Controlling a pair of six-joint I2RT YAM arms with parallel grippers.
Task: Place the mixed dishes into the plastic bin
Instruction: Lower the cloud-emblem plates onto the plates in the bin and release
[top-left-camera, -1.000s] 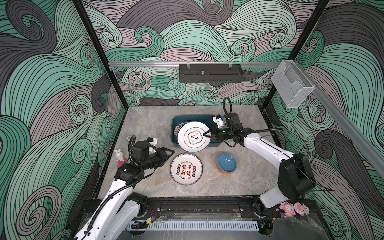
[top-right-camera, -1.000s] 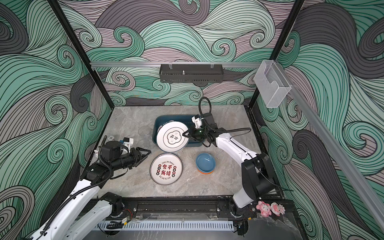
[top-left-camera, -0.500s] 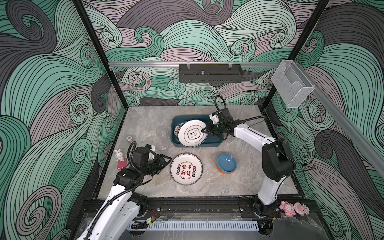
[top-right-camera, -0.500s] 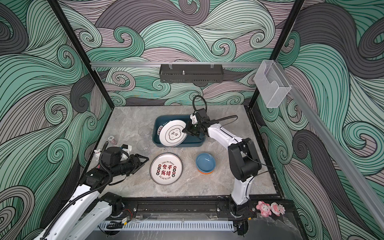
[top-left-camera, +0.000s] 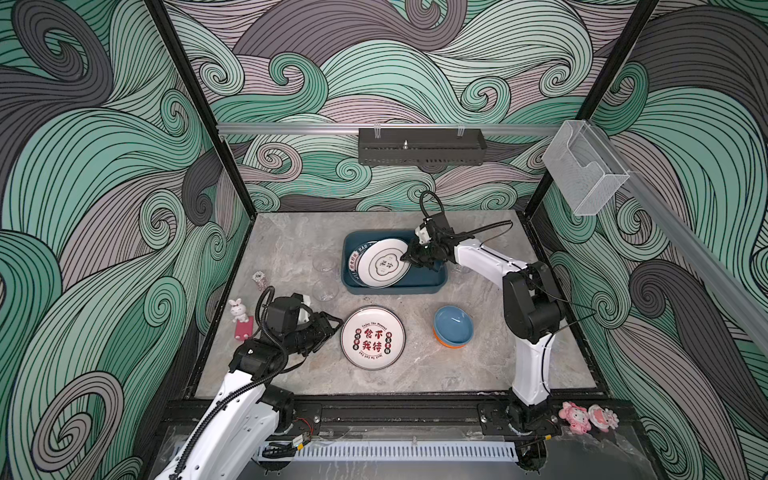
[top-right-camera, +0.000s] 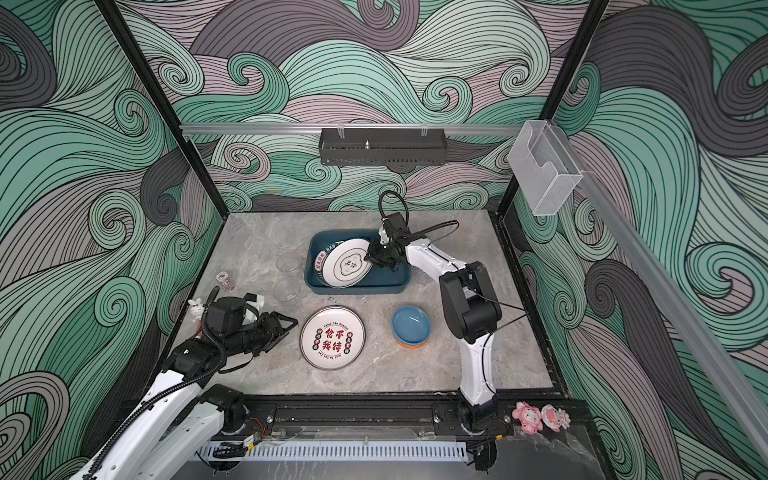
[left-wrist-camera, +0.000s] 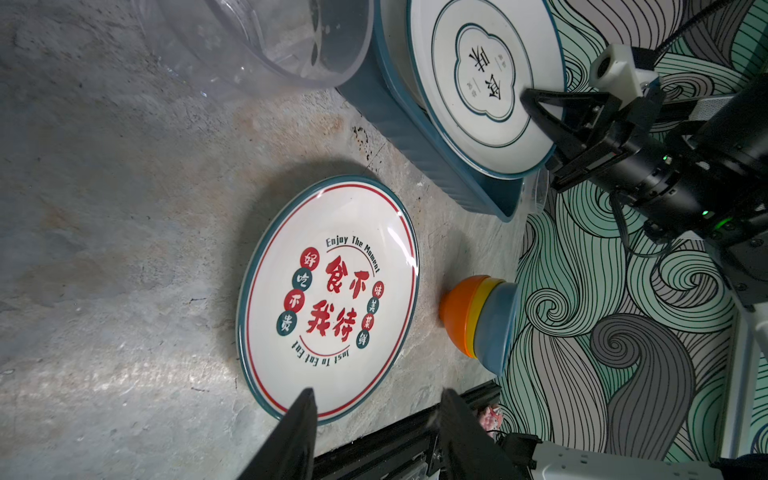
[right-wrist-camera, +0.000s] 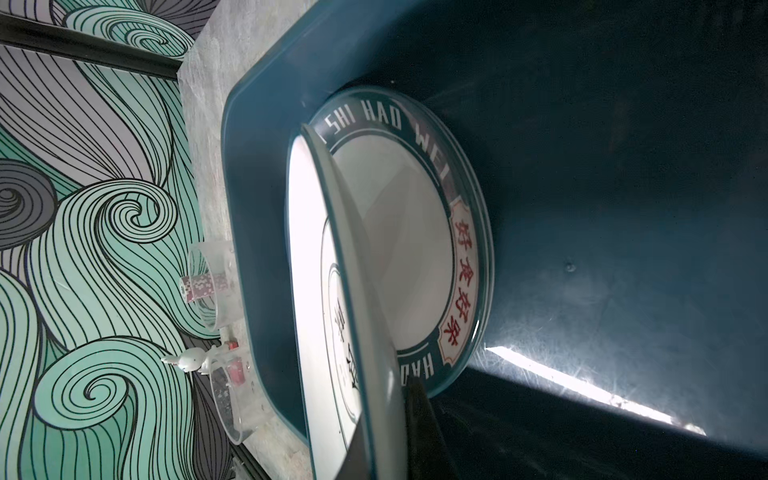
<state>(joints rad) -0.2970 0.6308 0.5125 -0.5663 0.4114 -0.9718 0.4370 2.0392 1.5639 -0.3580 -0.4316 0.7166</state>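
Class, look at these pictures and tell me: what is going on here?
The right gripper holds a white plate by its rim, tilted into the teal bin, over another plate lying inside. The left gripper, open, hovers beside the red-lettered plate on the table. The stacked bowls and tumblers are not yet binned.

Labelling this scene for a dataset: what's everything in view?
plastic bin: one, dark teal, far centre of tabletop
tilted plate: one, white, black characters, leaning in bin
flat plate: one, white, red characters, under it in bin
loose plate: one, white, red characters, front centre
bowls: three stacked, blue, yellow, orange, right of loose plate
clear tumblers: two, left of bin
chip stack: one, pinkish, left of tumblers
rabbit figurine: one, white, left edge
black tray: one, back wall
clear box: one, right rail
plush toys: two, pink, front frame
left gripper: open, beside loose plate
right gripper: shut on tilted plate
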